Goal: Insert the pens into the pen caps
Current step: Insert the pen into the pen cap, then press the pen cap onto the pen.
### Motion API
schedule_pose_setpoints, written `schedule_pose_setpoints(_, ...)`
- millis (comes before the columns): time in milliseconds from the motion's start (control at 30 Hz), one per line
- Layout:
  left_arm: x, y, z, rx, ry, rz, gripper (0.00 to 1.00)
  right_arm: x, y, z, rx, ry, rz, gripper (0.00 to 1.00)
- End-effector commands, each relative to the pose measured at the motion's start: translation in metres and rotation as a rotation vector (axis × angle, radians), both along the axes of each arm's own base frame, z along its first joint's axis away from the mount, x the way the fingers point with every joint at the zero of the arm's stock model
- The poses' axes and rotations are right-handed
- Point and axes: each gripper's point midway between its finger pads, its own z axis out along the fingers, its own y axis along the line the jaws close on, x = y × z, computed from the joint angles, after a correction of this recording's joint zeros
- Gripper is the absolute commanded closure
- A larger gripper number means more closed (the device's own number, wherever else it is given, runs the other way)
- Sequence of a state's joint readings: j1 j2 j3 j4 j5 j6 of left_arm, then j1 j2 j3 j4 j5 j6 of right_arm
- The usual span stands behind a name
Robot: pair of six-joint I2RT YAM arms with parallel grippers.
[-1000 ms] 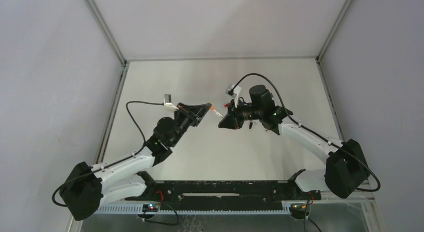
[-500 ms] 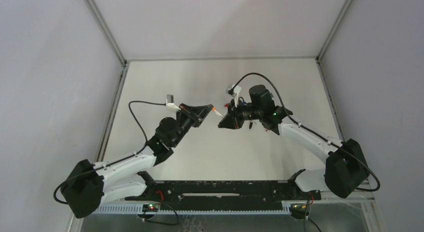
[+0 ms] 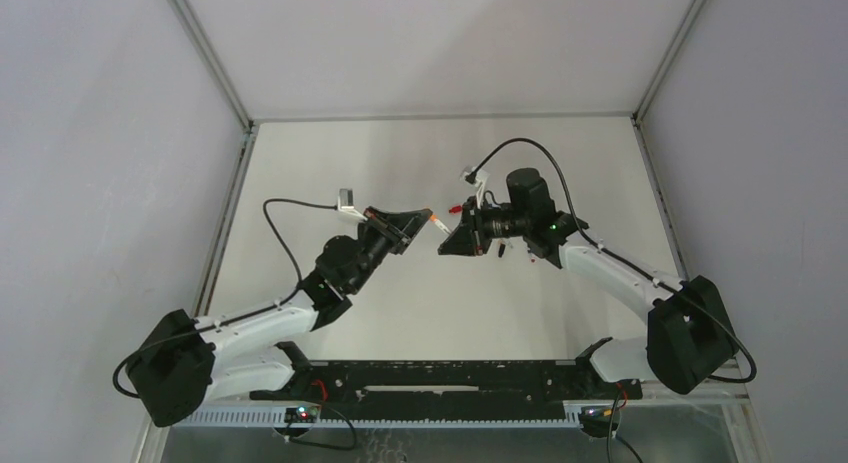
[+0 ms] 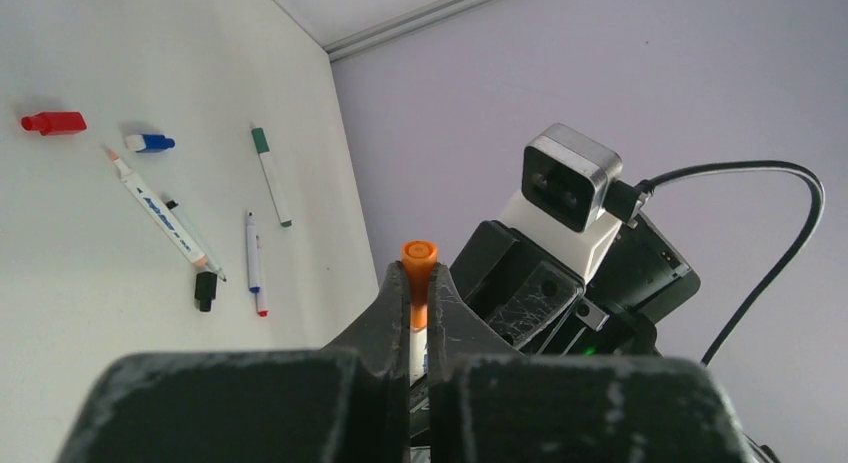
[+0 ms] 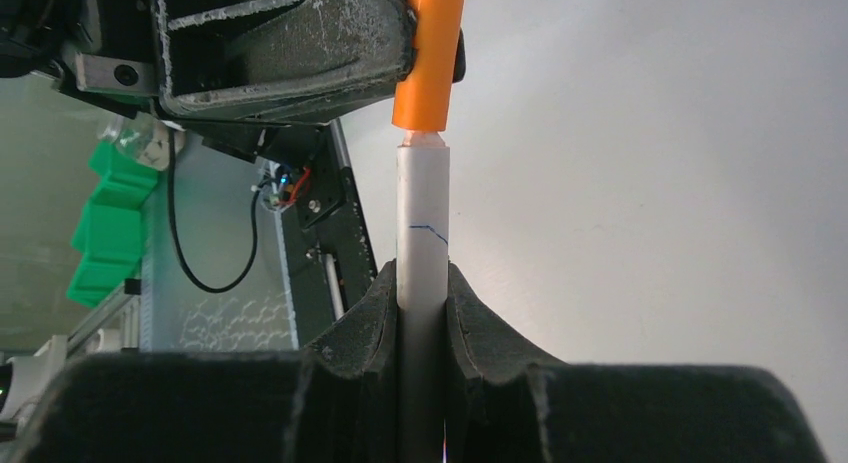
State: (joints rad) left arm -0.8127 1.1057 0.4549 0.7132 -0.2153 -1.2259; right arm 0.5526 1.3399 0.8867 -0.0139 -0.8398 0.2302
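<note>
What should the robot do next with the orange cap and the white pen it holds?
Probably push the white pen straight on into the orange cap. The right gripper is shut on the pen and the left gripper on the cap. The pen's tip sits just at the cap's mouth, nearly in line, and the barrel is not yet seated.

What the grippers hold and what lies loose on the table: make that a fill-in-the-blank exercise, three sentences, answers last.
1. The left gripper is shut on a cap coloured ____.
2. The right gripper is shut on a pen whose barrel is ____, its tip at that cap's mouth.
3. On the table, the loose cap nearest the left edge of the left wrist view is ____.

Missing words: orange; white; red.
</note>
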Motion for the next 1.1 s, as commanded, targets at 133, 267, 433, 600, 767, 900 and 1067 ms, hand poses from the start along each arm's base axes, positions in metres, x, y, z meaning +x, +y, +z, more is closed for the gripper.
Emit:
schedule_pose_setpoints(133, -0.015, -0.021, 0.046, -0.028, -0.154, -0.074, 1.0, -0.003, 0.001, 0.031, 0.131, -0.005, 0.046, 1.0)
schedule_pose_setpoints(267, -0.018, -0.024, 0.05, -0.035, -0.178, -0.084, 1.0, -0.002, -0.004, 0.038, 0.172, 0.011, 0.04, 1.0)
schedule_pose_setpoints(433, -0.021, -0.032, 0.058, -0.051, -0.205, -0.104, 1.0, -0.007, -0.005, 0.046, 0.202, -0.005, 0.065, 1.0)
schedule_pose_setpoints(600, -0.022, -0.042, 0.072, -0.059, -0.235, -0.125, 0.99, -0.011, -0.006, 0.05, 0.209, -0.039, 0.091, 1.0)
schedule_pose_setpoints(767, -0.025, -0.046, 0.079, -0.068, -0.248, -0.134, 0.96, -0.01, -0.015, 0.059, 0.223, -0.082, 0.09, 1.0)
schedule_pose_setpoints(900, -0.028, -0.048, 0.089, -0.081, -0.266, -0.142, 0.9, -0.012, -0.02, 0.066, 0.231, -0.123, 0.1, 1.0)
schedule_pose_setpoints(1067, -0.032, -0.052, 0.104, -0.071, -0.296, -0.15, 0.84, -0.018, -0.022, 0.072, 0.24, -0.162, 0.125, 1.0)
